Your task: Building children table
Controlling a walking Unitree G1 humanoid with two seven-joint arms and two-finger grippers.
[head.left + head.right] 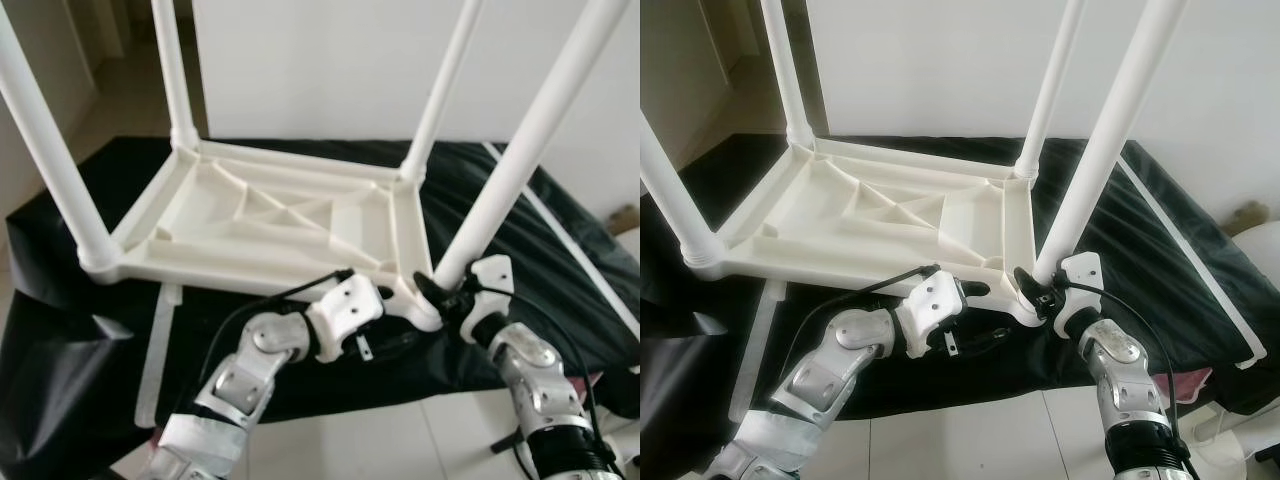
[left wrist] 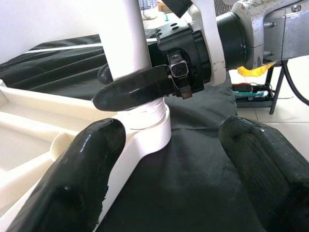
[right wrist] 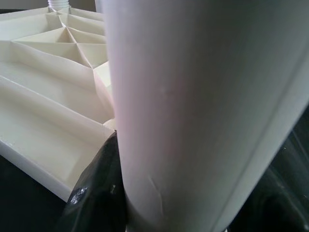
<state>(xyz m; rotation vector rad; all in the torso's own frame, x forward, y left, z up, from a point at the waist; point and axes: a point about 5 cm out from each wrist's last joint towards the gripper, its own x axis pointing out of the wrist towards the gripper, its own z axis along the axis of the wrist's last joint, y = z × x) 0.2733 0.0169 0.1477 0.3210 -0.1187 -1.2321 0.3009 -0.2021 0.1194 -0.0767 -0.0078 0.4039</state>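
A white plastic children's table (image 1: 270, 215) lies upside down on a black cloth, its four legs pointing up. My right gripper (image 1: 440, 291) is shut on the near right leg (image 1: 520, 160) just above its corner socket (image 2: 145, 130). In the right wrist view that leg (image 3: 193, 111) stands close, with one black finger (image 3: 96, 193) pressed against it. My left gripper (image 1: 985, 312) is open at the same corner, low by the table's near rim. Its two fingers (image 2: 77, 179) spread wide on either side of the socket without touching it.
The black cloth (image 1: 60, 330) covers a low surface that ends near my arms, with pale tile floor (image 1: 400, 440) below. A loose white strip (image 1: 160, 350) lies on the cloth at the near left, and a long white strip (image 1: 580, 250) runs along the right side. A white wall stands behind.
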